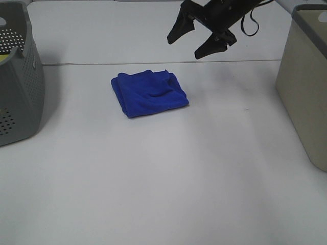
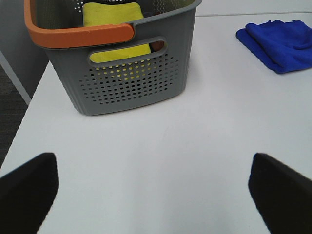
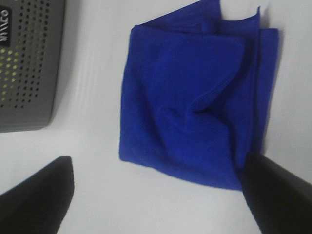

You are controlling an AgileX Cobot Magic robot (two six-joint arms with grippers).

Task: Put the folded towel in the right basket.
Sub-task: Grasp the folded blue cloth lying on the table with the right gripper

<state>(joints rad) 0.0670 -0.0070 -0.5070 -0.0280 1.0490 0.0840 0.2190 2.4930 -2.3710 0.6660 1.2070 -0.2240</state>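
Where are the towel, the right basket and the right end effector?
towel (image 1: 149,94): exterior high view, middle of its folded top.
right basket (image 1: 306,92): exterior high view, its side wall.
right end effector (image 1: 185,48): exterior high view, midway between its open fingertips.

Unreadable white lettering (image 3: 5,24) on grey basket (image 3: 29,73)

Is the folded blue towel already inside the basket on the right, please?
No, the blue towel lies on the white table, well apart from the right basket.
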